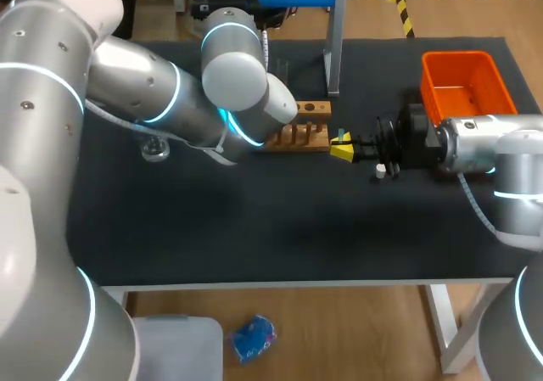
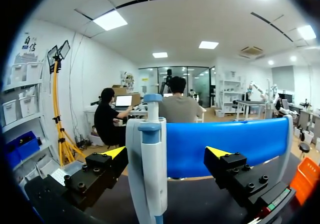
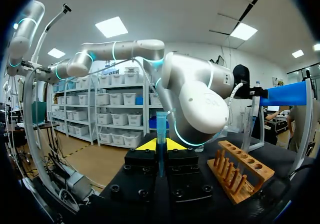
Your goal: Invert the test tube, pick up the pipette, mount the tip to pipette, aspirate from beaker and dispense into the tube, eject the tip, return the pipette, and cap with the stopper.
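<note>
test tube (image 3: 161,129): upright, clamped in right jaws, near wooden rack (image 3: 240,176) | thin, light, slippery, probably fragile; grip mid-body gently | pipette (image 2: 149,164): between left jaws, standing apart, not gripped | rigid plastic; take at thick handle

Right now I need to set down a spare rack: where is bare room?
The front strip of the table, along its near edge, is bare. The back is crowded: beaker, wooden rack, right gripper with the test tube, orange bin.
</note>
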Robot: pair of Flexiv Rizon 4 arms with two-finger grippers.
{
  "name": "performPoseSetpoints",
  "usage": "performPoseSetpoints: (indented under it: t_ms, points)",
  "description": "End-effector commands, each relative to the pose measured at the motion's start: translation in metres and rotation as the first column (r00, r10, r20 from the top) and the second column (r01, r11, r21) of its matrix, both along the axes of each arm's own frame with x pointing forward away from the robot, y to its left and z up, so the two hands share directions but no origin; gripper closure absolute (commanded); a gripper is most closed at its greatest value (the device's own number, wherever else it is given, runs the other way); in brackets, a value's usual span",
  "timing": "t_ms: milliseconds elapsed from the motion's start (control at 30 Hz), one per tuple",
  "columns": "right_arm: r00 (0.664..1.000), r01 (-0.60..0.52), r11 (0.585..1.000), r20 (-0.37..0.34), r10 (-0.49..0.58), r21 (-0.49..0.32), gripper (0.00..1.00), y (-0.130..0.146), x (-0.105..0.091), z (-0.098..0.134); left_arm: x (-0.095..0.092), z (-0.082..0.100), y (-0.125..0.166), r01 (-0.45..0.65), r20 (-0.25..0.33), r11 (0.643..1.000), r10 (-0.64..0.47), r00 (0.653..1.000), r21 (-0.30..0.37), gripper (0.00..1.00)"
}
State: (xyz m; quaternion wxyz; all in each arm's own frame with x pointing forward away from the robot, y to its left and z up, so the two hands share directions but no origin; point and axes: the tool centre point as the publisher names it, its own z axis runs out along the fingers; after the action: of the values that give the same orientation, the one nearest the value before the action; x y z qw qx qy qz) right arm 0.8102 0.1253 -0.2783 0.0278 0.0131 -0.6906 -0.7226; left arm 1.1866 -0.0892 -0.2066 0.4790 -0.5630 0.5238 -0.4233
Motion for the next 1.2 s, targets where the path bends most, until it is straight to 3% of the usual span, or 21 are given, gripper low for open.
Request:
performPoseSetpoints:
  t_ms: [33,867,900,933,967,1033,1067,1200]
  points:
    - [1.0,0.001,1.0,0.001,-0.001,0.0,1.0,-0.0003,-0.0006,-0.0003,0.0024,-0.0035,-0.002,-0.011,0.004,1.0,0.011,1.0,0.002,0.0]
    - [1.0,0.001,1.0,0.001,-0.001,0.0,1.0,-0.0003,-0.0006,-0.0003,0.0071,-0.0059,0.0051,-0.019,-0.003,1.0,0.019,1.0,0.009,0.0]
    - [1.0,0.001,1.0,0.001,-0.001,0.0,1.0,-0.0003,-0.0006,-0.0003,0.0071,-0.0059,0.0051,-0.019,-0.002,1.0,0.019,1.0,0.009,0.04]
    - [1.0,0.001,1.0,0.001,-0.001,0.0,1.0,-0.0003,-0.0006,-0.0003,0.007,-0.0058,0.005,-0.019,-0.002,1.0,0.019,1.0,0.008,0.25]
    - [1.0,0.001,1.0,0.001,-0.001,0.0,1.0,-0.0003,-0.0006,-0.0003,0.007,-0.0058,0.0049,-0.019,-0.002,1.0,0.019,1.0,0.009,0.54]
    - [1.0,0.001,1.0,0.001,-0.001,0.0,1.0,-0.0003,-0.0006,-0.0003,0.0061,-0.0065,0.0049,-0.021,-0.003,1.0,0.021,1.0,0.008,0.75]
    - [1.0,0.001,1.0,0.001,-0.001,0.0,1.0,-0.0003,-0.0006,-0.0003,0.0055,-0.0069,0.0048,-0.022,-0.004,1.0,0.022,1.0,0.008,1.0]
    - [1.0,0.001,1.0,0.001,-0.001,0.0,1.0,-0.0003,-0.0006,-0.0003,0.0036,-0.0086,0.0057,-0.026,-0.007,1.0,0.026,1.0,0.004,1.0]
